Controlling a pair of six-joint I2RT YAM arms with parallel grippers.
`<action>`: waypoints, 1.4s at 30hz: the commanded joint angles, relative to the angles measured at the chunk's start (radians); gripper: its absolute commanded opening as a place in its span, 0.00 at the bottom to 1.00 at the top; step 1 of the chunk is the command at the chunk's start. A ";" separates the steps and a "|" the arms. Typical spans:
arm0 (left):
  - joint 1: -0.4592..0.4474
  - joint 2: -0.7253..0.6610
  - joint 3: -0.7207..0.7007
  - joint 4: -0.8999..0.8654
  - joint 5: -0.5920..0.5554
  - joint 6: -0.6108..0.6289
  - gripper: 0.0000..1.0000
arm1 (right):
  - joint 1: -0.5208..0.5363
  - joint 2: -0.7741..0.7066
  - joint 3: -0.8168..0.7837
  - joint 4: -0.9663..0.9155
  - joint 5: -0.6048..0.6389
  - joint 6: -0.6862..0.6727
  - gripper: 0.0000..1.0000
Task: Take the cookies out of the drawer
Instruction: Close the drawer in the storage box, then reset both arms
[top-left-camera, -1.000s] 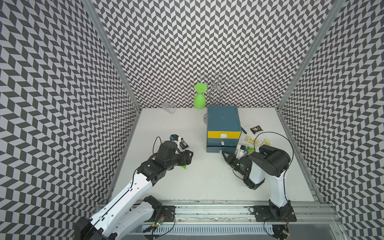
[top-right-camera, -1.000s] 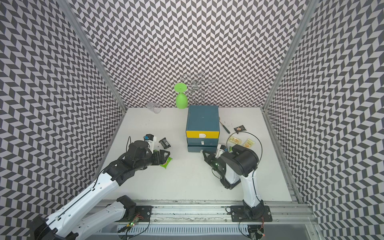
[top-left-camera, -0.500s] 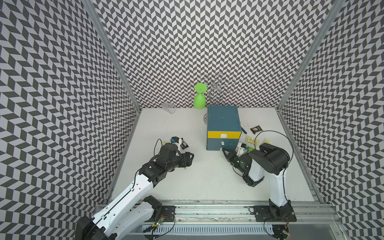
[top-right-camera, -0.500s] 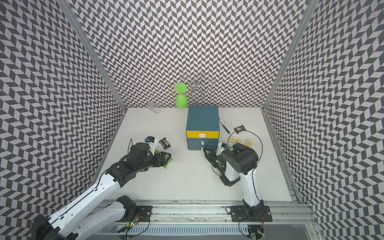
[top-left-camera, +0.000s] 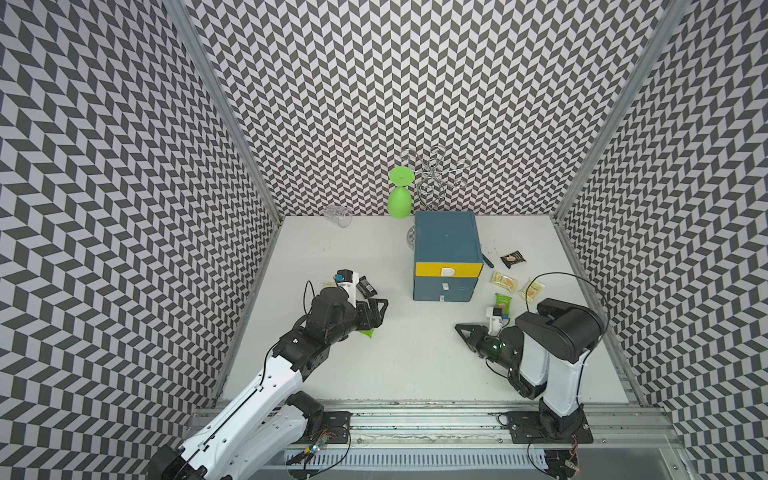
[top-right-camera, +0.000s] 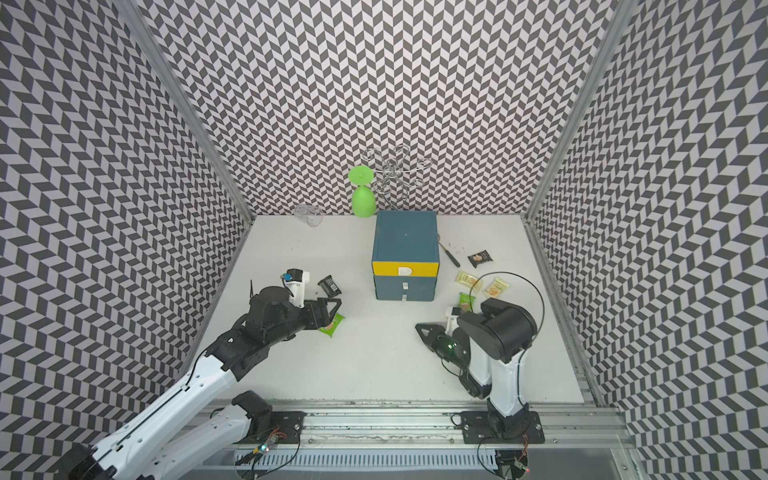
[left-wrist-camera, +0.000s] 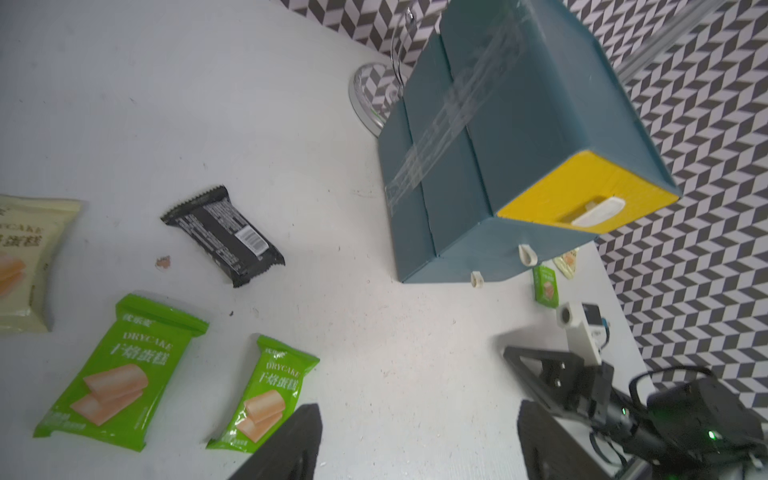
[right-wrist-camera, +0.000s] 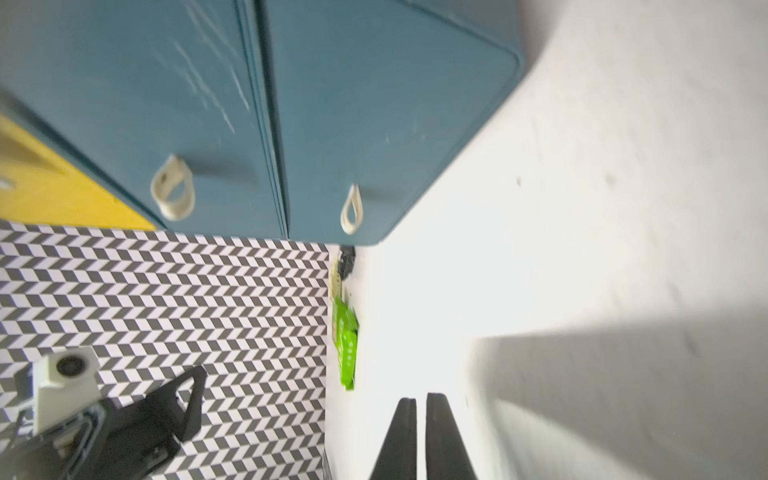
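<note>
With a top view read as a clock, 12 at the back wall, the cabinet (top-left-camera: 444, 237) stands centre-back. Its yellow drawer (top-left-camera: 449, 269) and the 2 teal drawers (top-left-camera: 461, 286) beneath are all pushed in, so I cannot tell whether anything remains inside. The cookies (top-left-camera: 504, 281) in sight lie flat on the table (top-left-camera: 415, 374) in 2 groups of 4, one near the cabinet's 8 o'clock and one between its 3 and 4 o'clock. The left gripper (top-left-camera: 380, 311) hangs wide open and empty high above the table, near a green packet (top-right-camera: 331, 325) whose long axis runs roughly 1 to 7 o'clock. The right gripper (right-wrist-camera: 417, 401) is barely parted, with a thin slit between its jaws, and grips nothing; its nose aims at about 10 o'clock. If a drawer must be opened again, what matters is the pull loops (right-wrist-camera: 351, 210). They lie near the right gripper, toward its 11 o'clock, while the left gripper sits farther off at about their 8 o'clock, so the right arm looks better placed.
</note>
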 joint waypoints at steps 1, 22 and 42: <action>0.068 -0.007 -0.007 0.120 -0.019 0.034 0.80 | -0.001 -0.145 -0.140 0.215 -0.028 -0.086 0.22; 0.452 0.191 -0.085 0.504 -0.164 0.152 0.99 | -0.369 -0.975 0.469 -1.317 0.616 -0.795 0.99; 0.513 0.675 -0.381 1.493 -0.155 0.514 1.00 | -0.455 -0.384 0.136 -0.152 0.525 -1.178 1.00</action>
